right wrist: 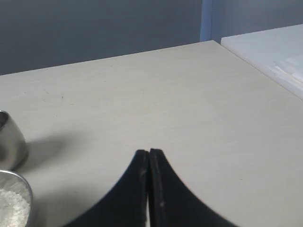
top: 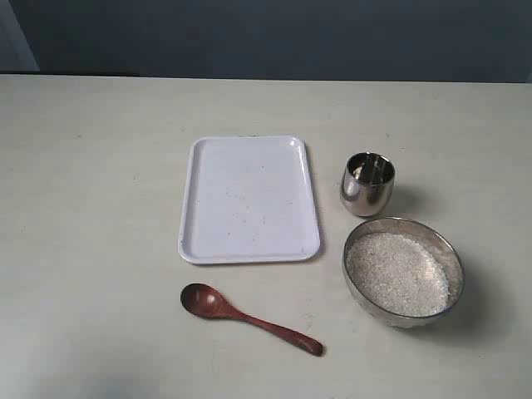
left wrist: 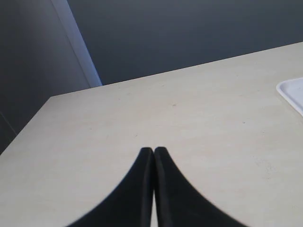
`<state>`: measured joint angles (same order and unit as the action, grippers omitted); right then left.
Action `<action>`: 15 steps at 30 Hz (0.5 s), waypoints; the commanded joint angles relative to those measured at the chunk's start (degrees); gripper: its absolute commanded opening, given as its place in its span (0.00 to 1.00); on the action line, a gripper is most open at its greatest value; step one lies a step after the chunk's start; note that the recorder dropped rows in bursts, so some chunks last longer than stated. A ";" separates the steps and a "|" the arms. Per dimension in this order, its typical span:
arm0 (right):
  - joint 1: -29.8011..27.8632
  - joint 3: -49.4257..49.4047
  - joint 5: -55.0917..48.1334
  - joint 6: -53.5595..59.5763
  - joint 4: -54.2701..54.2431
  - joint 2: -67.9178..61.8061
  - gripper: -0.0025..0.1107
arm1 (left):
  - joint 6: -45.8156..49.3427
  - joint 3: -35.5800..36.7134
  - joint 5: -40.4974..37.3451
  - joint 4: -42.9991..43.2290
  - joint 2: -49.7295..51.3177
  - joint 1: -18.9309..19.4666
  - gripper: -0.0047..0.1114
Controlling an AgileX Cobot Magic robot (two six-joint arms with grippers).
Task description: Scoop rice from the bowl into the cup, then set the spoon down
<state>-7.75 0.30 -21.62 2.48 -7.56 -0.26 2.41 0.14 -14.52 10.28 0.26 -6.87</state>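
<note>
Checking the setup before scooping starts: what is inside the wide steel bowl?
A mass of small white rice grains fills most of the wide shiny steel bowl. The grains cover its floor, so anything beneath cannot be seen.

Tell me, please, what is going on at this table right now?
Nothing is being handled at the moment. The spoon lies on the table on the near side of the white tray. The bowl holds a heap of rice, with the cup just behind it. The left gripper and right gripper are both shut and empty, touching none of them.
</note>
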 commanded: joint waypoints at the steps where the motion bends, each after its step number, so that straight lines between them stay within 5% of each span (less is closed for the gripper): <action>1: -0.16 -0.30 0.70 0.39 2.64 0.26 0.01 | -0.36 -0.14 0.79 -0.10 -0.26 0.04 0.04; 10: -0.16 -0.30 3.25 0.42 6.45 0.26 0.01 | -0.36 -0.14 0.79 -0.10 -0.26 0.04 0.04; 15: -0.16 -0.30 17.61 0.42 10.95 0.26 0.01 | -0.36 -0.14 0.79 -0.10 -0.26 0.04 0.04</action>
<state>-7.75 0.08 -13.53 2.48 1.55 -0.26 2.41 0.14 -14.52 10.28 0.26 -6.87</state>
